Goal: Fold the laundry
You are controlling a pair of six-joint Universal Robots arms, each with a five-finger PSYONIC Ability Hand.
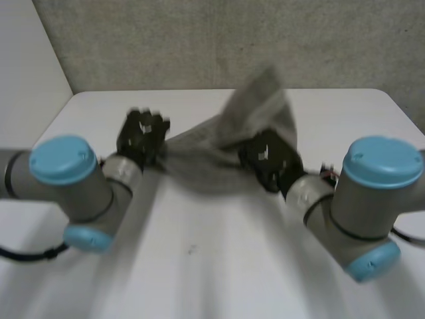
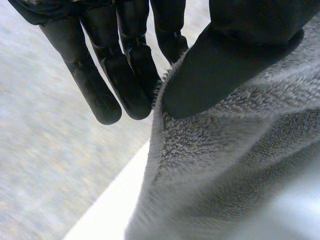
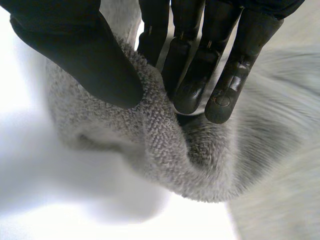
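The left robot hand point(image 2: 235, 60) pinches the grey towel's point(image 1: 199, 156) edge; the right robot hand point(image 3: 75, 55) pinches a bunched fold, seemingly raised above the counter point(image 1: 212, 266) near its far edge.

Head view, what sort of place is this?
Probably a lab test bench, not a home: a white table, a plain grey wall behind it, and the left hand and right hand pinching one grey towel.

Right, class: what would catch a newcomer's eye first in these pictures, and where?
A grey terry-cloth towel is stretched, bunched, between two black hands over the white table. The left hand pinches its hemmed edge under the thumb; the right hand pinches a thick fold, with a flap standing up behind it.
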